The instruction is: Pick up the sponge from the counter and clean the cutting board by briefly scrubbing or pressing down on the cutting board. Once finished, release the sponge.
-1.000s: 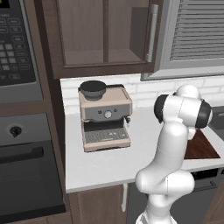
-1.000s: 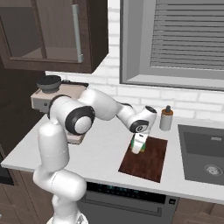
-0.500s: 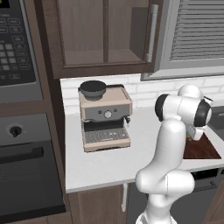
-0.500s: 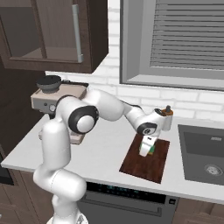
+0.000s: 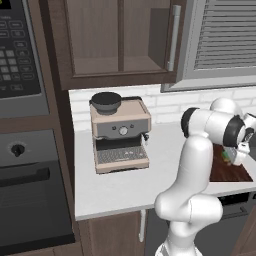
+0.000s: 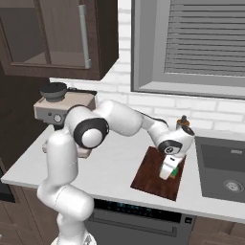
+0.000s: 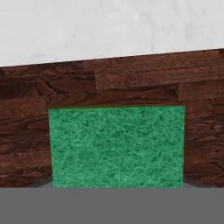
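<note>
The green sponge (image 7: 117,146) covers the lower middle of the hand view, right against the dark reddish-brown cutting board (image 7: 131,83). My gripper (image 6: 167,174) is shut on the sponge (image 6: 176,170) and points down at the right part of the cutting board (image 6: 152,176). Pale counter (image 7: 109,26) runs beyond the board's edge. From the left base view, the sponge (image 5: 227,156) peeks out beside the gripper (image 5: 236,156), low over the board (image 5: 231,173). The gripper shows as a grey band below the sponge in the hand view.
A coffee machine (image 5: 120,132) stands at the counter's left end (image 6: 60,107). A dark sink basin (image 6: 225,167) lies just right of the board, and a small bottle (image 6: 183,122) stands by the back wall. An oven front (image 5: 30,190) lies left of the counter.
The gripper has carried the sponge rightward and toward the counter's front across the board, and it now sits lower, close to the wood.
</note>
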You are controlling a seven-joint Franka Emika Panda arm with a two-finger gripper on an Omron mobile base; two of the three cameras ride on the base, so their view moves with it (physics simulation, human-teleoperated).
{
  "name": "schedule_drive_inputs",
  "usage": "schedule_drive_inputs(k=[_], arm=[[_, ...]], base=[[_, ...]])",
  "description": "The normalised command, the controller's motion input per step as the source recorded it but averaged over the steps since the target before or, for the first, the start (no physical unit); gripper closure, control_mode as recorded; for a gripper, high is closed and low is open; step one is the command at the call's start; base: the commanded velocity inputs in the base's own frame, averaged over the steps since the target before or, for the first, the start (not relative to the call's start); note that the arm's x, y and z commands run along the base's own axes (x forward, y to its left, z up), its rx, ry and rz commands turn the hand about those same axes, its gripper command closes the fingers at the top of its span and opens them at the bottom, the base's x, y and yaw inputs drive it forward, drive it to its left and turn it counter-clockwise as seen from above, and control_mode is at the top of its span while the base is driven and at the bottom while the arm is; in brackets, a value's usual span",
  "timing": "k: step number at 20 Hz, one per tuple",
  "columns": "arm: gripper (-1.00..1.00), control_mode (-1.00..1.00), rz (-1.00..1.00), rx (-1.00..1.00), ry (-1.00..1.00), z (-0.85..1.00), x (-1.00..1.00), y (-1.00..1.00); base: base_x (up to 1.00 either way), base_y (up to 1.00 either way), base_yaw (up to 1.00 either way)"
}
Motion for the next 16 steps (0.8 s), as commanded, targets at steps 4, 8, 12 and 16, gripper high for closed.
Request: schedule_drive_inputs(k=[4, 8, 12, 16], arm=[[1.00, -1.00, -0.05, 0.00, 0.00, -0.02, -0.19, 0.45], [1.00, -1.00, -0.04, 0.00, 0.00, 0.00, 0.13, 0.80], [1.00, -1.00, -0.06, 0.00, 0.00, 0.00, 0.05, 0.89], [1.00, -1.00, -0.05, 0.00, 0.00, 0.00, 0.00, 0.76]], base=[[0.00, 0.00, 0.00], [0.00, 0.00, 0.00], [0.00, 0.00, 0.00], [0.00, 0.00, 0.00]])
